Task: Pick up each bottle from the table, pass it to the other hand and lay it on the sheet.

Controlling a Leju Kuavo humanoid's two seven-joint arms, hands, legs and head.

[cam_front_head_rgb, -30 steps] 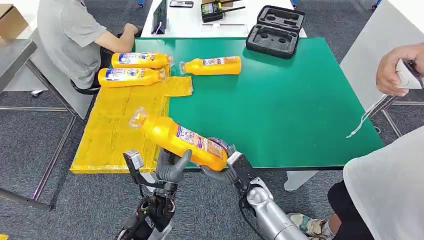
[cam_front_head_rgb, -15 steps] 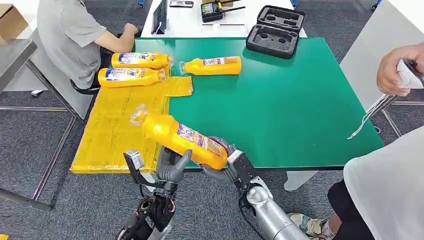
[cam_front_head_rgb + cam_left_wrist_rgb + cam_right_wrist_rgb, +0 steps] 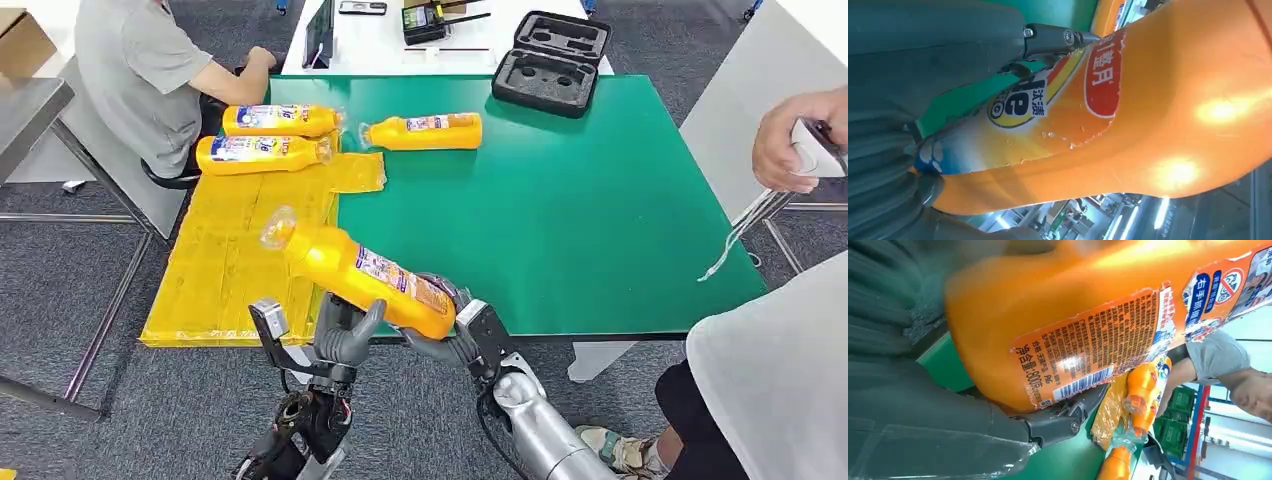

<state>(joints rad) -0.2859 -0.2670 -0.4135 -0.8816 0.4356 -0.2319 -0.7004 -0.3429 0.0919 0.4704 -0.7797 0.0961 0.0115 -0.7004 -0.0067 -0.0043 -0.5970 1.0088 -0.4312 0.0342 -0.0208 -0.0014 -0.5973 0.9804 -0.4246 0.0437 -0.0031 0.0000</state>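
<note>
Held bottle (image 3: 365,276): you see glossy orange plastic, a clear cap and a shiny printed label, peeling at the edges.
Sheet (image 3: 235,250): your yellow film looks thin, crinkled and shiny.
Table (image 3: 560,220): smooth matt green top.
Case (image 3: 551,62): you have matt black foam-like lining.
Floor (image 3: 60,290): rough grey carpet.
Right arm (image 3: 545,430): your brushed silver metal.

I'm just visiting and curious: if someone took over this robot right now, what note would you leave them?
Right hand grips the base of a bottle held in the air at the table's near edge. Left hand is under its middle, touching it; whether it grips is unclear.
Done: two bottles lie on the yellow sheet.
Left: finish the pass, lay this bottle down, then fetch the last bottle from the green table.
</note>
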